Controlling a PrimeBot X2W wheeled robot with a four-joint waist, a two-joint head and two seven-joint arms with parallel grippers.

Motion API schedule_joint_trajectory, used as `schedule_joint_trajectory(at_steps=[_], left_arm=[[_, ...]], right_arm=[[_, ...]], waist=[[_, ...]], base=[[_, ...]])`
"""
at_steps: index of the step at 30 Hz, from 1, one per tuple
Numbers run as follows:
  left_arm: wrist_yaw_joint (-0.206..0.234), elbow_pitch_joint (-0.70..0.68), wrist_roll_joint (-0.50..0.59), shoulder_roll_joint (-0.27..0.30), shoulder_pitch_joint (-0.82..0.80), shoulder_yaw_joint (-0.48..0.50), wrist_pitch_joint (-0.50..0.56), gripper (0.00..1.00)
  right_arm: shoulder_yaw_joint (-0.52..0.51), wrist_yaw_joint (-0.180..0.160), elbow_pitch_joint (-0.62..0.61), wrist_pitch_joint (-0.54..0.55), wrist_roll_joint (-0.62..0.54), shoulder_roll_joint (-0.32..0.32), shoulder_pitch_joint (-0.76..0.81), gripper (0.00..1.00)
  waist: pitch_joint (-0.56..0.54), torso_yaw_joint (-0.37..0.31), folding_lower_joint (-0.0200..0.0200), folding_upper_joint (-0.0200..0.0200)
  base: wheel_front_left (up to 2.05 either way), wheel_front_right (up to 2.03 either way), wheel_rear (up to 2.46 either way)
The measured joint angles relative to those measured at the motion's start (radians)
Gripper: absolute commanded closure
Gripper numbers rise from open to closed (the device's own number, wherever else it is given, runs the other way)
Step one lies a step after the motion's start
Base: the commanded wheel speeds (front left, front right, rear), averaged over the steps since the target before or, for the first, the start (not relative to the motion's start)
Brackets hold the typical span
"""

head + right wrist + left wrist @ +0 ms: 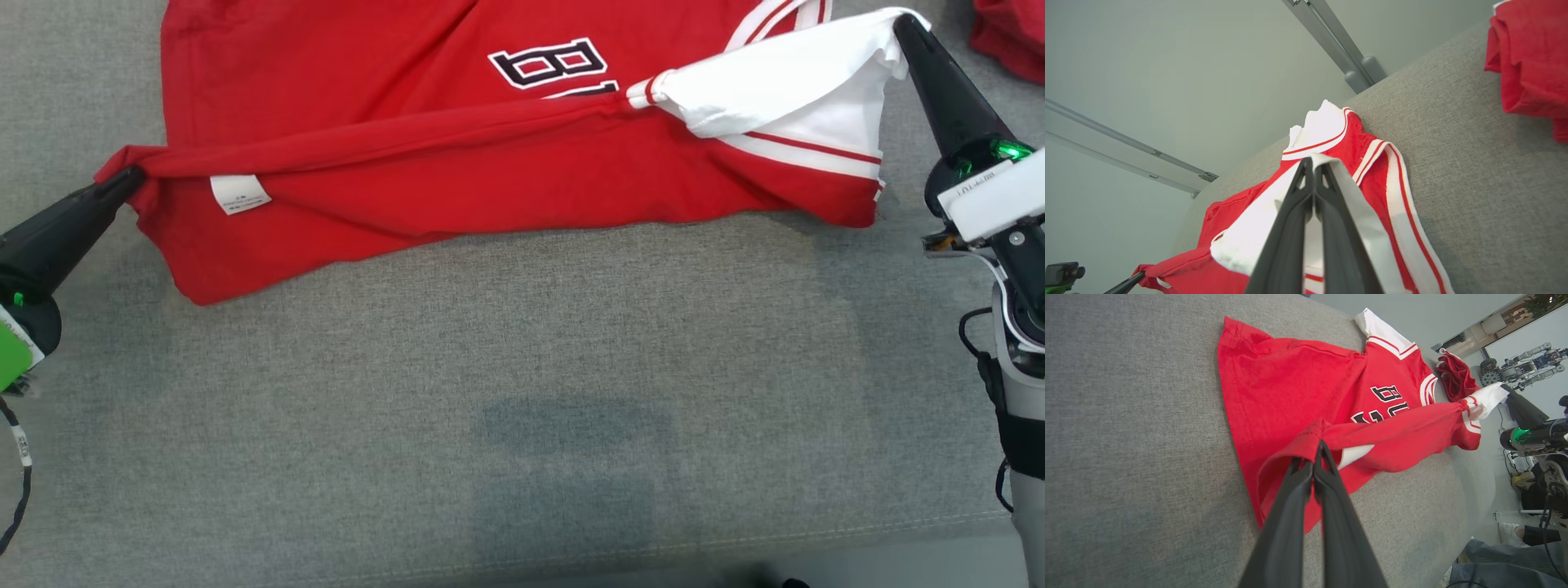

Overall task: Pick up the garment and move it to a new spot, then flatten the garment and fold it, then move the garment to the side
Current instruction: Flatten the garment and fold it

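Note:
The garment (424,147) is a red jersey T-shirt with white sleeves and black lettering, spread across the grey cushion with its near side lifted into a taut fold. My left gripper (131,178) is shut on the red hem corner at the left, by the small white care label (239,194). In the left wrist view that gripper (1318,451) pinches the bunched red hem of the garment (1290,388). My right gripper (904,24) is shut on the white sleeve's edge at the upper right. The right wrist view shows that gripper (1314,165) closed on white cloth of the garment (1372,179).
A second red cloth (1012,37) lies bunched at the far right of the grey cushion (522,392); it also appears as a red heap (1531,61). The cushion's front edge runs along the bottom. A person's shoe and legs (1511,535) are beyond the cushion.

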Motion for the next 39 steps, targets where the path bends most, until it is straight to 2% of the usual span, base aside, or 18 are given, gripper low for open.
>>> schedule_joint_trajectory(at_steps=[8,18,19,20,21,22,23,24,28,31,34,39], left_arm=[[0.000,0.035,0.001,-0.021,-0.063,-0.036,0.055,1.00],[0.000,0.070,0.010,-0.030,-0.134,-0.057,0.092,1.00],[0.000,0.077,0.010,-0.035,-0.138,-0.058,0.095,1.00],[0.000,0.091,0.010,-0.045,-0.142,-0.058,0.093,1.00],[0.000,0.104,0.013,-0.058,-0.144,-0.061,0.088,0.71],[0.000,0.116,0.016,-0.070,-0.144,-0.064,0.081,0.49],[0.000,0.124,0.017,-0.081,-0.144,-0.068,0.081,0.06],[0.000,0.130,0.017,-0.090,-0.144,-0.071,0.077,0.00],[0.000,0.162,0.007,-0.109,-0.135,-0.059,0.045,0.00],[0.000,0.189,0.007,-0.109,-0.093,0.004,-0.043,0.00],[0.000,0.188,-0.015,-0.112,-0.021,0.036,-0.094,0.00],[0.000,0.185,-0.068,-0.182,0.131,0.001,-0.128,0.00]], right_arm=[[0.022,-0.012,0.120,0.032,-0.058,-0.031,-0.079,1.00],[0.033,-0.017,0.200,0.066,-0.060,-0.033,-0.118,0.98],[0.037,-0.017,0.207,0.066,-0.066,-0.033,-0.125,0.58],[0.043,-0.017,0.213,0.066,-0.079,-0.033,-0.129,0.11],[0.049,-0.017,0.218,0.066,-0.089,-0.033,-0.130,0.00],[0.056,-0.016,0.220,0.065,-0.094,-0.033,-0.130,0.00],[0.063,-0.014,0.220,0.064,-0.099,-0.036,-0.130,0.00],[0.067,-0.008,0.219,0.060,-0.111,-0.042,-0.129,0.00],[0.061,0.012,0.197,0.027,-0.151,-0.090,-0.115,0.00],[0.040,0.026,0.156,-0.010,-0.169,-0.106,-0.066,0.00],[0.064,0.038,0.137,-0.014,-0.191,-0.120,0.011,0.00],[0.083,0.037,0.140,-0.006,-0.206,-0.127,0.159,0.00]], waist=[[0.071,0.003,0.0000,0.0000],[0.079,-0.001,0.0000,0.0000],[0.078,-0.001,0.0000,0.0000],[0.076,-0.001,0.0000,0.0000],[0.073,-0.001,0.0001,0.0000],[0.070,-0.001,0.0000,0.0000],[0.066,0.000,0.0000,0.0000],[0.061,0.000,0.0000,0.0000],[0.038,0.003,0.0000,0.0000],[0.009,0.006,0.0000,0.0000],[-0.015,0.006,0.0000,0.0000],[-0.052,0.012,0.0000,0.0000]], base=[[0.00,0.00,0.00],[0.00,0.00,0.00],[0.00,0.00,0.00],[0.00,0.00,0.00],[0.00,0.00,0.00],[0.00,0.00,0.00],[0.00,0.00,0.00],[0.00,0.00,0.00],[0.00,0.00,0.00],[0.00,0.00,0.00],[0.00,0.00,0.00],[0.00,0.00,0.00]])
